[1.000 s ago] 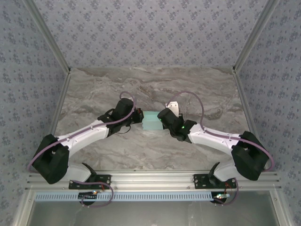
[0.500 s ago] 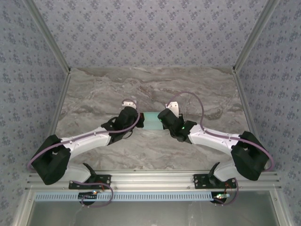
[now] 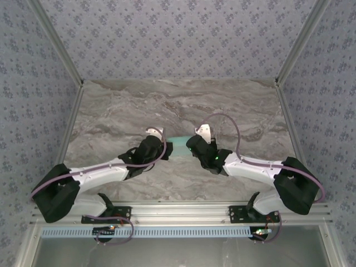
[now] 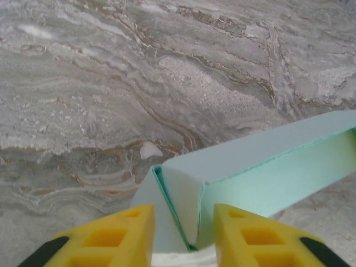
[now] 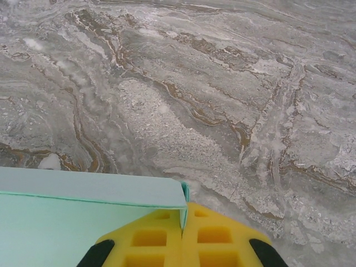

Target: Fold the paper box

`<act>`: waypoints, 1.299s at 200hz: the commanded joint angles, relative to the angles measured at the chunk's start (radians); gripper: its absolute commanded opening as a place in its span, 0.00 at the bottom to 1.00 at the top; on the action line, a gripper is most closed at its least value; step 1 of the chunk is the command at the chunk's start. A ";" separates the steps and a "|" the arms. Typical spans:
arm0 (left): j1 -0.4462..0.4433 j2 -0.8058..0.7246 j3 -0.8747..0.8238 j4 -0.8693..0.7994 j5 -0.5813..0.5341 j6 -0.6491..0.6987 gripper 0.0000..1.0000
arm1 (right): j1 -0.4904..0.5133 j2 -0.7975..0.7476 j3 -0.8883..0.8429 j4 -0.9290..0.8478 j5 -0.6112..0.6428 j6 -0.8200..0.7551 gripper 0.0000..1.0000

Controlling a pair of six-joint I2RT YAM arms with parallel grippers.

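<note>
**box held between both arms at mid-table**

i see the paper box (image 3: 177,143) lifted off the marble table (image 3: 167,103), near its middle, spanning the gap between my two grippers. the right gripper (image 5: 184,216) is clenched on the box's corner edge, yellow fingers (image 5: 222,236) pressed together with the thin mint card (image 5: 83,222) nipped between them. the left gripper (image 4: 183,216) has its fingers (image 4: 119,236) parted, and the box's folded end (image 4: 183,189) sits in the gap; i cannot tell whether either pad touches it.
</note>
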State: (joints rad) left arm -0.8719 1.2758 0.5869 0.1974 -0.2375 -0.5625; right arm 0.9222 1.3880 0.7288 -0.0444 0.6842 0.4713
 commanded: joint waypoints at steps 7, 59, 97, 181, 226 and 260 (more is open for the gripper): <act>-0.006 -0.116 0.025 -0.108 0.048 0.037 0.45 | 0.012 0.021 -0.029 -0.120 0.000 -0.014 0.00; 0.097 -0.150 0.089 -0.161 0.141 -0.024 0.64 | 0.017 0.023 -0.020 -0.126 0.006 -0.016 0.00; 0.189 -0.024 0.165 -0.177 0.266 -0.083 0.64 | 0.017 0.024 -0.017 -0.128 0.008 -0.017 0.00; 0.199 0.094 0.094 -0.169 0.341 -0.089 0.61 | 0.017 0.023 0.004 -0.143 0.011 -0.023 0.01; 0.187 0.126 -0.001 -0.126 0.328 -0.114 0.58 | 0.006 0.003 0.045 -0.184 -0.016 -0.052 0.08; 0.171 0.146 0.000 -0.124 0.293 -0.111 0.58 | -0.015 -0.042 0.093 -0.232 -0.093 -0.088 0.25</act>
State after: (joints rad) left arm -0.6853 1.3586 0.6342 0.2333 0.0963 -0.6872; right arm 0.9173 1.3842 0.7776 -0.1715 0.6685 0.4252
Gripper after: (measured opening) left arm 0.578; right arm 0.209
